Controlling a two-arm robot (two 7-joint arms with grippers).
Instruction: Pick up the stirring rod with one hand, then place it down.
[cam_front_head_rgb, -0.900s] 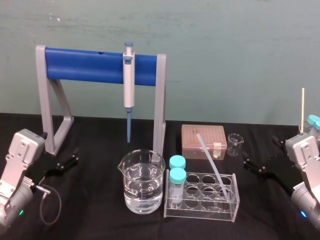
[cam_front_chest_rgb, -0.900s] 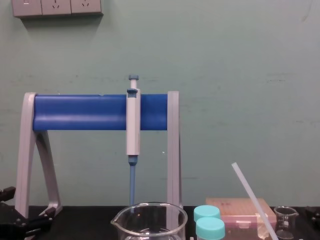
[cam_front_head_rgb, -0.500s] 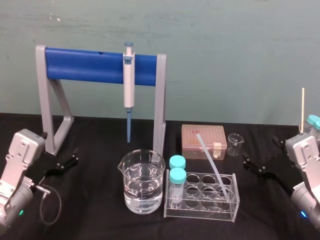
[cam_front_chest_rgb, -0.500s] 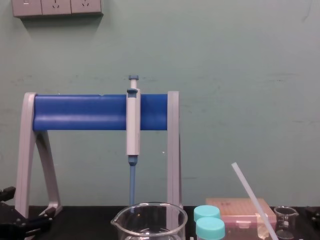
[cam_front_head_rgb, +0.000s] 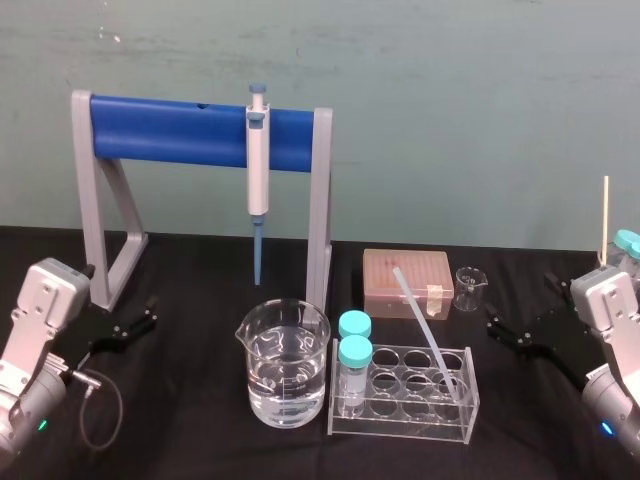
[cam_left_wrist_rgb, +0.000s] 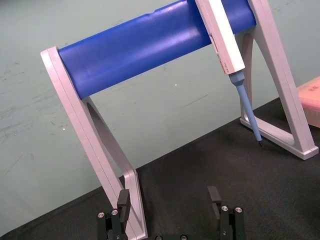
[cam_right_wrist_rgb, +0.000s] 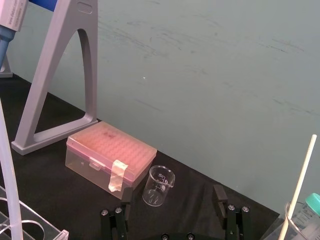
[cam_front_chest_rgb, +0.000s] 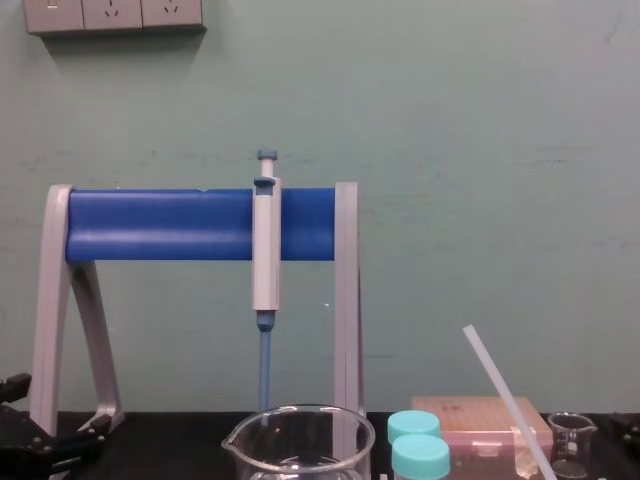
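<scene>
Rod (cam_front_chest_rgb: 507, 400) btm cut off, chest view.

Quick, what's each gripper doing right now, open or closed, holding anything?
Left gripper: open, holding nothing.
Right gripper: open, holding nothing.

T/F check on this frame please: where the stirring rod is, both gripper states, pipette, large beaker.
1. The stirring rod leans slanted in the test tube rack. True.
2. The right gripper is shut on the rod. False: it is open, to the right of the rack, holding nothing.
3. The pipette lies on the table. False: it hangs on the blue stand.
4. The large beaker holds clear liquid. True.
5. The left gripper is open, near the stand's left foot. True.
</scene>
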